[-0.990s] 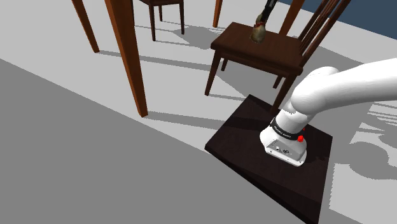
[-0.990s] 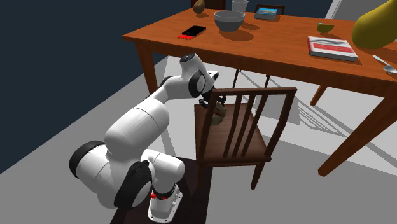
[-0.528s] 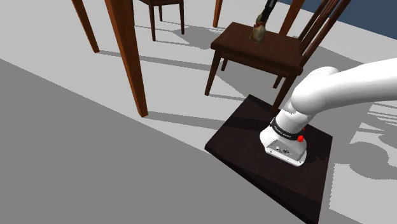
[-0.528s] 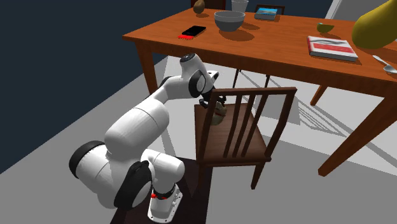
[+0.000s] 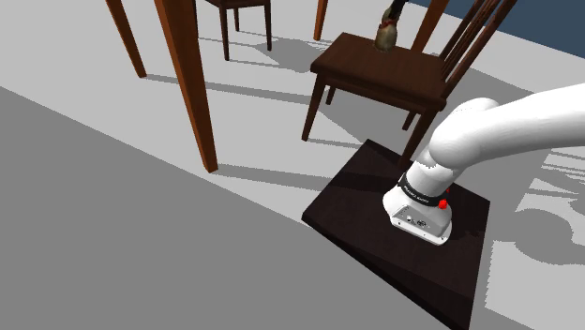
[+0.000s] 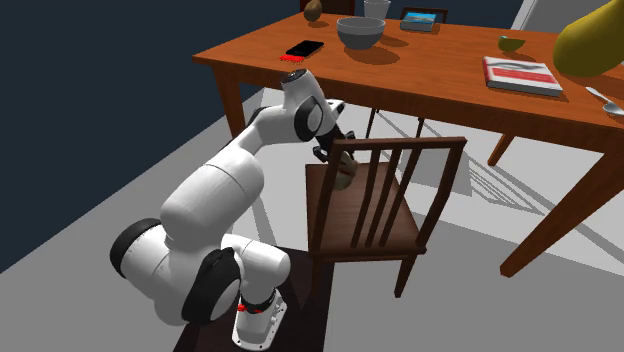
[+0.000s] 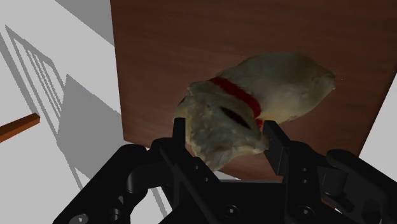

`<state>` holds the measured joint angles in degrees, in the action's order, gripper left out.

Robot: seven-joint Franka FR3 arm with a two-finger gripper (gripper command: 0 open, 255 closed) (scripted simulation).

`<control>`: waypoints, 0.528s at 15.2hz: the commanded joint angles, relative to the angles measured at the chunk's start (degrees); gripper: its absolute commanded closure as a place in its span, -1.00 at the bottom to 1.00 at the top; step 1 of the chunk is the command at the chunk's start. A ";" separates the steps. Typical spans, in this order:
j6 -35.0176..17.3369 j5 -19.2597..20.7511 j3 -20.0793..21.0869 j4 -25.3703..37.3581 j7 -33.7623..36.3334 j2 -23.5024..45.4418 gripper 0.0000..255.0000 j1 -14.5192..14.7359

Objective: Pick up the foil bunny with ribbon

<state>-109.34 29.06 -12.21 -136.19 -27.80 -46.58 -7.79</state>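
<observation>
The foil bunny (image 7: 267, 105) is a dull gold-brown figure with a red ribbon (image 7: 236, 95) round its neck. My gripper (image 7: 227, 143) is shut on it, a black finger (image 7: 180, 137) pressed to each side of its head. In the shoulder view the bunny (image 5: 385, 36) hangs a little above the dark wooden chair seat (image 5: 375, 73), under the gripper (image 5: 391, 21). In the second exterior view the bunny (image 6: 343, 172) is off the seat (image 6: 370, 228), just behind the chair's back rail, with the gripper (image 6: 335, 157) above it.
The chair's slatted back (image 6: 400, 190) stands close beside the hand. A wooden table (image 6: 440, 75) overhangs the chair, bearing a phone (image 6: 304, 48), a bowl (image 6: 360, 32) and a book (image 6: 520, 74). A table leg (image 5: 190, 84) stands on the shoulder view's left. My dark stand (image 5: 375, 244) lies on grey floor.
The gripper has risen with the bunny in it, so the bunny has come off the chair seat. The forearm has swung upward toward the table edge.
</observation>
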 commanded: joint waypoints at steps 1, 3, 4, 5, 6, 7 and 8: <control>1.24 -0.34 0.17 1.68 -0.51 0.34 1.00 0.11; 2.50 -0.69 0.39 3.45 -0.97 0.78 1.00 0.23; 3.13 -0.86 0.50 4.35 -1.21 1.02 1.00 0.29; 3.76 -1.02 0.60 5.25 -1.44 1.26 1.00 0.34; 4.38 -1.19 0.70 6.17 -1.67 1.52 1.00 0.39; 5.01 -1.34 0.80 7.09 -1.90 1.78 1.00 0.45; 5.10 -1.37 0.81 7.23 -1.94 1.81 1.00 0.46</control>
<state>-104.68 27.79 -11.51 -129.42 -29.61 -44.76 -7.35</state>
